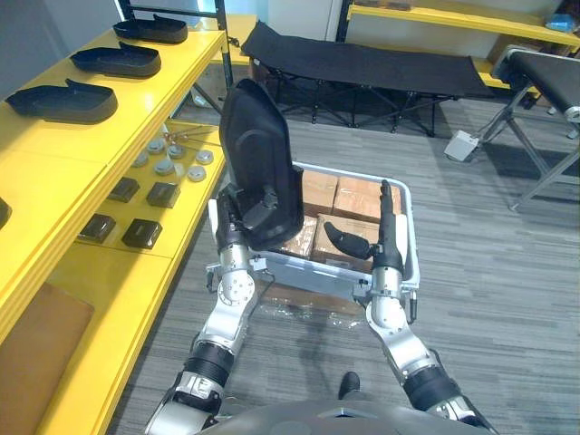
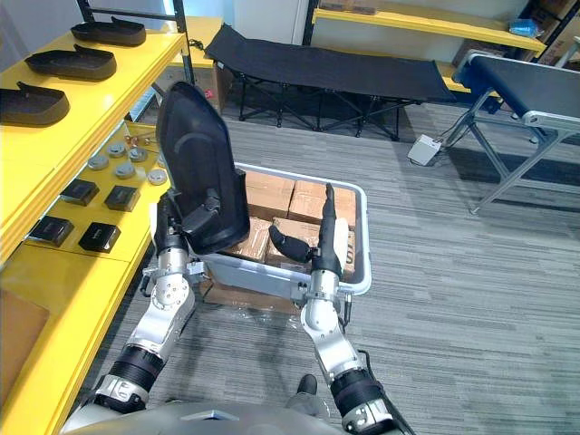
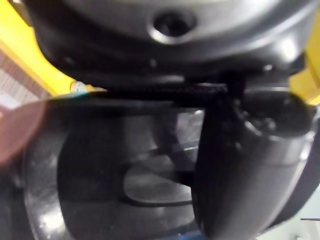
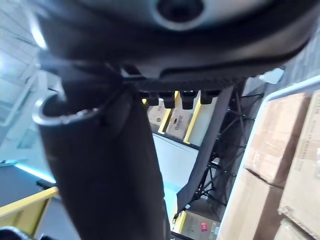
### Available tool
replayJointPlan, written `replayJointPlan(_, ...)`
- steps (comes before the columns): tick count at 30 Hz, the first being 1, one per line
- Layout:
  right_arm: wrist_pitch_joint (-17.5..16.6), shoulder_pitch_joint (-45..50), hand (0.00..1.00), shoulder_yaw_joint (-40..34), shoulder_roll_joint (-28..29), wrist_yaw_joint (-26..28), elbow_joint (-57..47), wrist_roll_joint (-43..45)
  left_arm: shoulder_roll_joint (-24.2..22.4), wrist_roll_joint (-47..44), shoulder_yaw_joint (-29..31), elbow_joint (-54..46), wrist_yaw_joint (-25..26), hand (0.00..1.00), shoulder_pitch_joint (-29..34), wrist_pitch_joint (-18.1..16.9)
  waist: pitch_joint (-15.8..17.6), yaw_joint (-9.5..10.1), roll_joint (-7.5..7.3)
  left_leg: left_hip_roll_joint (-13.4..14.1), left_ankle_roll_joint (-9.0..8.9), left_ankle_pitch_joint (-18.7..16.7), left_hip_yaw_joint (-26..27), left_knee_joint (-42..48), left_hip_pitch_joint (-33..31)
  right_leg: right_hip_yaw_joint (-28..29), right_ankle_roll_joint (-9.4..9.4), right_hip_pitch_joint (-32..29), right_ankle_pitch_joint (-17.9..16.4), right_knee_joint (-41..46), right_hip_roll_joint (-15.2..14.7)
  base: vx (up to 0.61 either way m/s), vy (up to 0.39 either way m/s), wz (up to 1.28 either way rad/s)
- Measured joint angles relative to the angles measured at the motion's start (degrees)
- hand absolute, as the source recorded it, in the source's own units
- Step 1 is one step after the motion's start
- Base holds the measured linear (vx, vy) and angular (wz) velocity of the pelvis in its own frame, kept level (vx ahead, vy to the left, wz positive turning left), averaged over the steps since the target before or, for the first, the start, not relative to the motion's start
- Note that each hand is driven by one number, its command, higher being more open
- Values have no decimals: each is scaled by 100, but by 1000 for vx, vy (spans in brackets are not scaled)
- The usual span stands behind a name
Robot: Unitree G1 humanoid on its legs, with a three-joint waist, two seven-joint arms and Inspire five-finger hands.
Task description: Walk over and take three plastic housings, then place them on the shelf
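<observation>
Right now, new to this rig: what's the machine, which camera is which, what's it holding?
It is a two-legged humanoid robot with silver arms and dark fingered hands. The two eye views come from a stereo camera on its head, looking down. The two wrist views come from a camera on each arm, very close to that hand. The left hand grips a black plastic housing and holds it upright. The right hand is open, fingers straight, above a grey bin of cardboard boxes on the floor. To the robot's left is a yellow shelf. Its top level carries similar housings, and the level below has small black parts and round metal discs.
</observation>
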Motion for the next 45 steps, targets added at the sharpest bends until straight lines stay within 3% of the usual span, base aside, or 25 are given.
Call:
replayJointPlan(5,-10,436,100,-2,-3,143,-502,497,5,502,124,-331,471,0,339,-1,-19,-2,44,0,1,-100,68,105,-20,66,0,-37,0,0,-7,7,8,-8)
replayJointPlan(8,-39,649,100,-97,-1,329,-790,850,-6,468,286,-484,475,0,456,-1,-73,-12,108,-1,10,-158,100,204,-99,82,-1,-104,1,29,-14,3,4,-7)
replayJointPlan(12,-54,1089,100,-510,-7,1191,-1079,1625,-4,0,610,-1420,59,0,1116,-33,-175,-74,282,1,14,-210,124,232,-100,79,-1,-108,1,30,-13,5,4,-2)
replayJointPlan(18,-30,1421,100,-765,-46,2248,-1514,2513,6,-830,1009,-2884,-581,0,1925,-147,-193,-35,329,8,24,-299,37,398,-221,-54,-6,-99,-5,29,-42,-9,3,4)
replayJointPlan(20,274,1469,100,-774,-63,2835,-1779,2933,6,-1295,1338,-3299,-931,0,2271,-160,-254,101,423,5,42,-295,-357,488,-411,-447,-30,39,-39,30,-62,-16,-5,70)
replayJointPlan(24,604,1477,100,-519,-250,3014,-1642,2842,9,-1373,1852,-3729,-1072,0,2682,-160,-278,442,479,-27,65,-227,-858,513,-604,-968,-16,270,-122,30,-87,-9,8,64)
replayJointPlan(31,545,1088,100,-138,-277,3097,-1338,2321,-20,-1560,2521,-4131,-1379,0,3388,-161,-307,847,501,-157,62,-170,-1417,488,-700,-1534,41,592,-251,30,-155,3,23,45)
replayJointPlan(36,484,669,100,219,-282,3152,-1307,2298,-333,-2016,3270,-4142,-1563,0,3820,-174,-325,1134,496,-188,60,-180,-1609,536,-802,-1717,73,670,-318,33,-162,28,32,18)
replayJointPlan(40,485,628,100,278,-315,3266,-1301,2231,-452,-2041,3424,-4142,-1740,0,4070,-232,-299,1136,523,-202,110,-281,-1872,945,-1035,-2113,156,1011,-428,35,-132,53,12,48)
replayJointPlan(43,485,642,100,204,-415,3240,-1300,2233,-439,-2055,3232,-4142,-2140,0,3804,-234,-165,1013,532,-283,391,-77,-1775,1106,-1397,-2717,194,1213,-579,67,-151,-5,3,92)
replayJointPlan(44,485,641,100,154,-456,3241,-1300,2233,-440,-2055,3174,-4139,-2202,0,3731,-234,-130,982,513,-284,416,-36,-1745,1090,-1390,-2790,198,1236,-608,157,-175,-23,36,83)
replayJointPlan(45,484,639,100,113,-490,3252,-1297,2232,-438,-2061,3105,-4140,-2303,0,3695,-245,-54,1016,593,-283,378,16,-1788,1054,-1390,-2854,207,1235,-712,324,-213,-24,49,39)
